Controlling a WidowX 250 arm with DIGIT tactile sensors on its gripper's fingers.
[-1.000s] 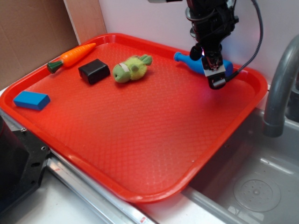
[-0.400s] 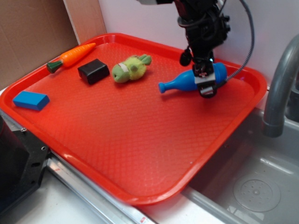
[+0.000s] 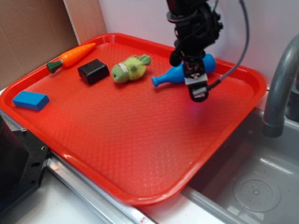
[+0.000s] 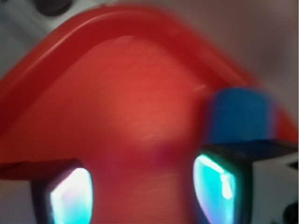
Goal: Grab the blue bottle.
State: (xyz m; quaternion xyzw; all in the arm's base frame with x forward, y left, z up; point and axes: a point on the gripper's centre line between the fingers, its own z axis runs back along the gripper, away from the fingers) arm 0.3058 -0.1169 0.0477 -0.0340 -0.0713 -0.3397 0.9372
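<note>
The blue bottle [image 3: 180, 73] lies on its side at the back right of the red tray [image 3: 140, 135], neck pointing left toward the green plush. My gripper [image 3: 194, 88] hangs just in front of the bottle's body, partly covering it. In the blurred wrist view the gripper [image 4: 145, 186] is open, with only bare tray floor between the two fingers. There the blue bottle [image 4: 243, 116] sits outside the jaws, just beyond the right finger [image 4: 219, 182], close to it or touching it.
A green plush toy [image 3: 131, 68], a black block [image 3: 93, 71], a carrot [image 3: 72, 56] and a flat blue block [image 3: 31, 100] lie on the tray's left and back. A grey tap [image 3: 280, 88] and sink [image 3: 252, 186] are to the right. A wall stands behind.
My gripper has moved left along the tray's back. The bottle has swung round and slid left with it, its neck now pointing front-left instead of back-left.
</note>
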